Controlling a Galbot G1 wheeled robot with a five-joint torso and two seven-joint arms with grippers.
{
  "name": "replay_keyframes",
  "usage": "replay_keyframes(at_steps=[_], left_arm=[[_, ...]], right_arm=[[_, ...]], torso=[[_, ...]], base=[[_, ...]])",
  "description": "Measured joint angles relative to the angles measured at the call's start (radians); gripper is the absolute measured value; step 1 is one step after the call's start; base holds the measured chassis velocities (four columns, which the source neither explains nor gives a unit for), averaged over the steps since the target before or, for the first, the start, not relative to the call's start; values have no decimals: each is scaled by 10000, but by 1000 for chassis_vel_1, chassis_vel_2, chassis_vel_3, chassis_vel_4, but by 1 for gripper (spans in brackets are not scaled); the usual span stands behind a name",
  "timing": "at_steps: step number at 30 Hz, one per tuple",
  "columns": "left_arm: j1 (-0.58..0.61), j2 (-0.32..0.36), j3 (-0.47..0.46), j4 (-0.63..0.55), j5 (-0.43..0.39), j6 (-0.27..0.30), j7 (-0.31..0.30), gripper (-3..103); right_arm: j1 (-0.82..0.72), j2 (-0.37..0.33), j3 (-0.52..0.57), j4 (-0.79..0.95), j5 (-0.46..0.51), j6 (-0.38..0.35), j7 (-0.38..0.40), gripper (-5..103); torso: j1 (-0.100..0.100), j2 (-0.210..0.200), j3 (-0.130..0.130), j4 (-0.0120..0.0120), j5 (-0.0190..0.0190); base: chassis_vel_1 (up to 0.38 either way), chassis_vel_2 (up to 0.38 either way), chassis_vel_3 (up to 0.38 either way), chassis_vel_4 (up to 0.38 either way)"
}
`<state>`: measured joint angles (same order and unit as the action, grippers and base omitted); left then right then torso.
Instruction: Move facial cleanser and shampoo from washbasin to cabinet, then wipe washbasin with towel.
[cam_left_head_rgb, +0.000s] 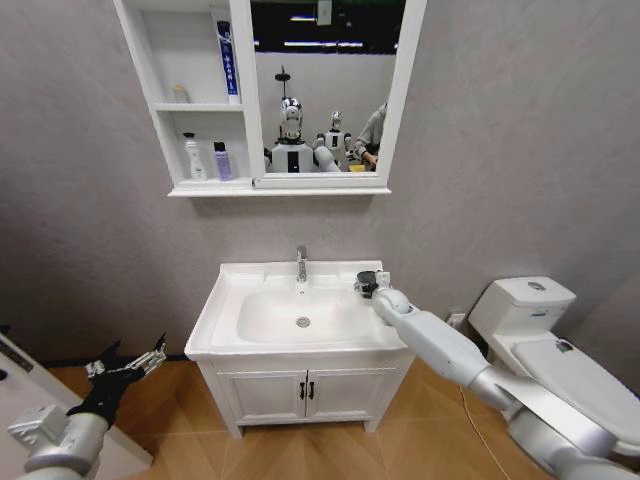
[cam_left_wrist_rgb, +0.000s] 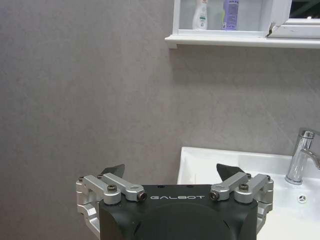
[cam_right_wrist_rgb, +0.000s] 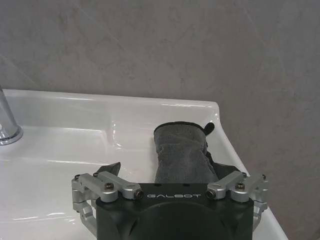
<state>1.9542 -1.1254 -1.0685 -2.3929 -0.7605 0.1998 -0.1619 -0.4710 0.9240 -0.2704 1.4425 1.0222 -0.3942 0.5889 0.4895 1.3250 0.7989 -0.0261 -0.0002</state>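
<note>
The dark grey towel (cam_right_wrist_rgb: 180, 150) lies folded on the washbasin's (cam_left_head_rgb: 232, 285) back right corner. My right gripper (cam_right_wrist_rgb: 170, 169) is open, one finger on either side of the towel's near end; the head view shows this gripper (cam_left_head_rgb: 368, 284) at that corner, right of the tap (cam_left_head_rgb: 301, 263). Low at the left, beside the washbasin (cam_left_wrist_rgb: 210, 165), my left gripper (cam_left_head_rgb: 130, 365) hangs open and empty. On the cabinet (cam_left_head_rgb: 200, 107), a white bottle (cam_left_head_rgb: 193, 158) and a purple bottle (cam_left_head_rgb: 221, 160) stand on the bottom shelf and a blue-and-white tube (cam_left_head_rgb: 228, 60) on the top one. I cannot tell which is facial cleanser or shampoo.
A white toilet (cam_left_head_rgb: 540, 330) stands close to the right, under my right arm. Below the basin is a low two-door cupboard (cam_left_head_rgb: 305, 390). A white panel edge (cam_left_head_rgb: 15, 365) sits at the far left. Wooden floor lies in front.
</note>
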Motion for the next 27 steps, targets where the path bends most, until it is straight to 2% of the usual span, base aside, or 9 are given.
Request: replay_keyframes(at_steps=[9, 13, 16, 17, 20, 22, 23, 24, 27], left_arm=[[0, 0, 0, 0, 0, 1, -2, 100], [0, 0, 0, 0, 0, 0, -1, 100], [0, 1, 0, 0, 0, 0, -1, 100], [0, 1, 0, 0, 0, 0, -1, 100], [0, 0, 0, 0, 0, 1, -2, 100], [0, 0, 0, 0, 0, 0, -1, 100], [0, 0, 0, 0, 0, 0, 0, 100], [0, 0, 0, 0, 0, 0, 0, 100], [-1, 0, 0, 0, 0, 1, 0, 100]], right_arm=[[-2515, -1559, 2216, 3044, -790, 735, -201, 100], [-5551, -2843, 4304, 5093, -1541, 1230, -556, 100], [-6810, -3203, 5129, 5888, -2146, 1678, -930, 100], [-6810, -3203, 5129, 5888, -2146, 1678, -930, 100], [-9082, -3054, 7000, 6929, -2816, 2199, -1675, 100], [-9690, -2943, 7544, 7102, -3032, 2344, -1982, 100], [-10987, -2642, 8683, 7296, -3522, 2714, -2742, 100], [-10987, -2642, 8683, 7296, -3522, 2714, -2742, 100], [-13301, -1763, 10945, 7464, -3855, 3431, -4365, 100]], torso=[[0, 0, -1, 2, -2], [0, 1, -2, -6, 2], [-1, 2, -2, -5, -4], [-1, 2, -2, -5, -4], [0, 1, -1, 3, -1], [-1, 1, -1, 4, -2], [0, 1, -1, 2, -3], [0, 1, -1, 2, -3], [-1, 2, -2, -3, -1]], base=[[0, 0, 0, 0], [0, 0, 0, 0], [0, 0, 0, 0], [0, 0, 0, 0], [0, 0, 0, 0], [0, 0, 0, 0], [0, 0, 0, 0], [0, 0, 0, 0], [0, 0, 0, 0]])
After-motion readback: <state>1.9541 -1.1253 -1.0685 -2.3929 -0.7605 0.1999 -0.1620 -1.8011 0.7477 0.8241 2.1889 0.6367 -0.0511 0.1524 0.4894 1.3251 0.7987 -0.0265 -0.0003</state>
